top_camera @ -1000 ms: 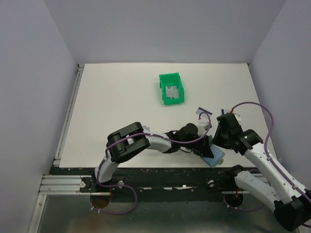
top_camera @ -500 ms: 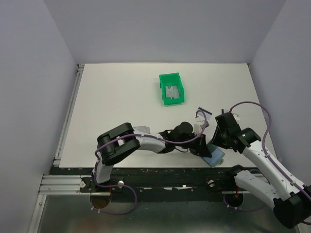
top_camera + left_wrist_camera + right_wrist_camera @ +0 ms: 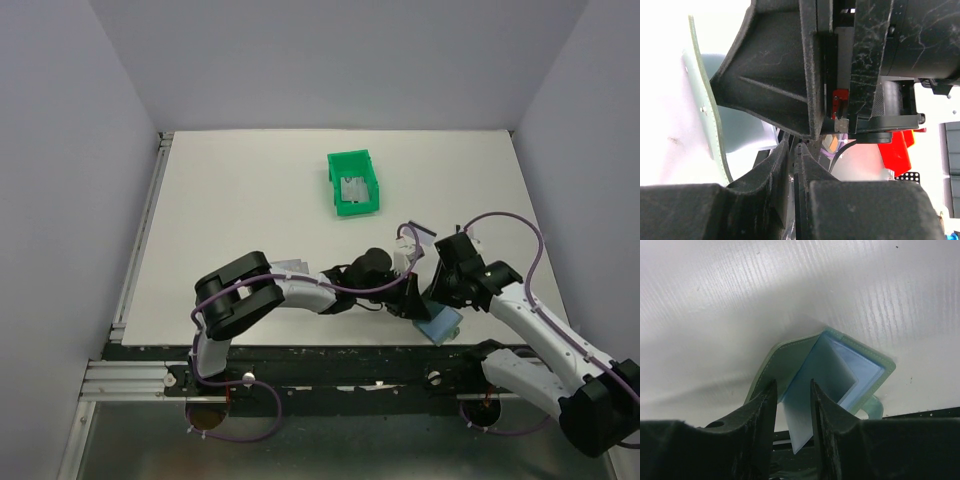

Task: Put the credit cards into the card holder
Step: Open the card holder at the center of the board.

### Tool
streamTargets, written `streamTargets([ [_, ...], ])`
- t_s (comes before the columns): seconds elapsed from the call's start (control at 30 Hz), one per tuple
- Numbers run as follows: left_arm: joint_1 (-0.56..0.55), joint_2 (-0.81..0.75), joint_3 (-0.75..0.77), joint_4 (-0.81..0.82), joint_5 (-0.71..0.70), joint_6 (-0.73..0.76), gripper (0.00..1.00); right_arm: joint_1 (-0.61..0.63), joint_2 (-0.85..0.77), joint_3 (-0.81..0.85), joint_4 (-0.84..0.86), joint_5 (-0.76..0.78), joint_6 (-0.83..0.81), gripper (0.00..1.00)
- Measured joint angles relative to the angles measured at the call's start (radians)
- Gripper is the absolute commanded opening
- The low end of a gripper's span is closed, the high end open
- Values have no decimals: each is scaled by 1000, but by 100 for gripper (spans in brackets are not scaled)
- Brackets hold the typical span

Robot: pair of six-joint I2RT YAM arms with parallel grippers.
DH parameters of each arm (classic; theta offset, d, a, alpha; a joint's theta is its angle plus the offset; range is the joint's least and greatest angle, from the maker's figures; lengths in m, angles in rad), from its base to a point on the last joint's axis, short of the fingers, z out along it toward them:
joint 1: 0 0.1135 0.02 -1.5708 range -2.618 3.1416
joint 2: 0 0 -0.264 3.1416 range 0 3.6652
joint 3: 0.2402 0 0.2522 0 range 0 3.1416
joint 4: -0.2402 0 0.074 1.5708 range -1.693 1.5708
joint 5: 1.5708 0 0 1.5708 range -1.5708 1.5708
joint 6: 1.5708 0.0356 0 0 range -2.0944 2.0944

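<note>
Nothing is seen pocketed: a credit card (image 3: 352, 188) is left in the green bin (image 3: 331, 182) at twelve o'clock, and the opened card holder (image 3: 790, 360) at five is straddled by the right gripper (image 3: 791, 387), fingers parted, with the left gripper (image 3: 792, 150) nearly closed, its grasp untellable.

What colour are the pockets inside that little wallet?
Pale blue pockets; clearest in the right wrist view.

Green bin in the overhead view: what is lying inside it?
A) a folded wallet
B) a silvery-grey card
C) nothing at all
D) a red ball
B: a silvery-grey card lies flat on the floor of the green bin.
</note>
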Motion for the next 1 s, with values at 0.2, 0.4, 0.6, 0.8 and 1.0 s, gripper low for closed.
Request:
streamTargets([
  [0.2,14,6,-14,-2,-2,0,19,0,62,-12,53,-28,0,40],
  [0.4,42,3,-82,-3,-10,0,19,0,196,-12,108,-76,-6,41],
  [0.6,115,-95,-243,1,-35,-4,19,0,328,-12,169,-143,-23,40],
  [0.8,188,-250,-365,-1,-76,-2,20,13,404,19,193,-213,-62,41],
  [1.0,192,-385,-421,-40,-128,18,20,117,522,114,193,-233,-98,41],
])
